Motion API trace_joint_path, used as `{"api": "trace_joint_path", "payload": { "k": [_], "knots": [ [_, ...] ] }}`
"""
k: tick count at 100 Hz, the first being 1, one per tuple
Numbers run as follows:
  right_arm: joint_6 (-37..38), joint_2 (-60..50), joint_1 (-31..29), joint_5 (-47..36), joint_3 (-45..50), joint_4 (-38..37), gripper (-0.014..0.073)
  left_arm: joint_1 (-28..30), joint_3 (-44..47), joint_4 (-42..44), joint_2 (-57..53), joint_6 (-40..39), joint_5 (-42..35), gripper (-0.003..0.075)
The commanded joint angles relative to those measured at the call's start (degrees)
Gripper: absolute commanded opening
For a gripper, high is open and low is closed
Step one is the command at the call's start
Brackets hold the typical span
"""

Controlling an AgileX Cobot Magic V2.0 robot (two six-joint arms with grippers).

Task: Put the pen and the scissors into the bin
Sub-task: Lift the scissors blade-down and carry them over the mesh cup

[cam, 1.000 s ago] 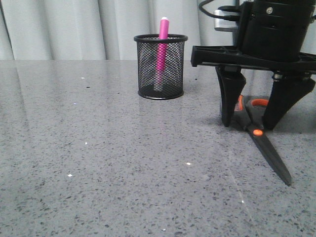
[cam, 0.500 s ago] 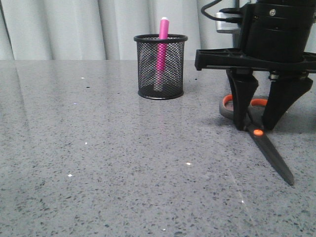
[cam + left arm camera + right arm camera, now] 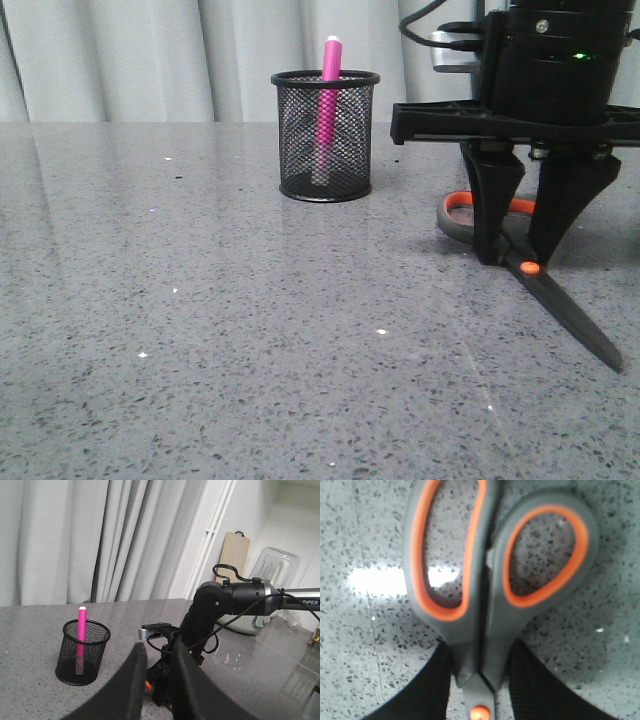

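Table [image 3: 200,330]: grey speckled stone, polished, likely slick under metal.

Bin [image 3: 326,135]: black wire-mesh cup, upright on the table, taken as landmark. Holds the pen.

Pen [image 3: 327,95]: pink marker with a pale cap, standing nearly upright inside the bin, cap above the rim. That part of the task judged done.

Left gripper [image 3: 157,680]: seen only in its own wrist view, raised, looking down toward the bin and the other arm. Fingers close together with a narrow gap, nothing between them; whether fully closed cannot be told.

Scissors [image 3: 520,262]: flat on the table to the right of the bin and nearer the camera, well apart from it. Grey handles lined with orange point toward the bin's side of the table, dark blades run forward and away from it, orange pivot screw between. Judged stiff, fairly heavy for the size, smooth and prone to sliding or swivelling if pinched off-centre. Best hold: the narrow neck between handles and pivot, near the balance point.

Right gripper [image 3: 520,250]: down over the scissors, fingertips at table level. One finger on each side of the neck just behind the pivot, pressed against or all but touching the grey plastic in the right wrist view. Jaws narrowed around the neck; firm clamping not confirmed, scissors not yet lifted.
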Motion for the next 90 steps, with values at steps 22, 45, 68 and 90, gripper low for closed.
{"api": "trace_joint_path", "payload": {
  "k": [22, 45, 68, 90],
  "knots": [
    [-0.4, 0.5, -0.4, -2.9, 0.3, -1.6, -0.0076, -0.5, -1.9, -1.0, 0.6, 0.1, -3.4, 0.0092],
    [-0.4, -2.1, -0.4, -2.9, -4.2, -4.5, -0.0076, -0.5, -1.9, -1.0, 0.6, 0.1, -3.1, 0.0092],
    [-0.4, -7.1, -0.4, -1.5, -12.3, -7.6, -0.0076, -0.5, -1.9, -1.0, 0.6, 0.1, -3.1, 0.0092],
    [-0.4, -9.9, -0.4, -1.5, -22.2, -9.2, -0.0075, -0.5, -1.9, -1.0, 0.6, 0.1, -3.1, 0.0092]
  ]
}}
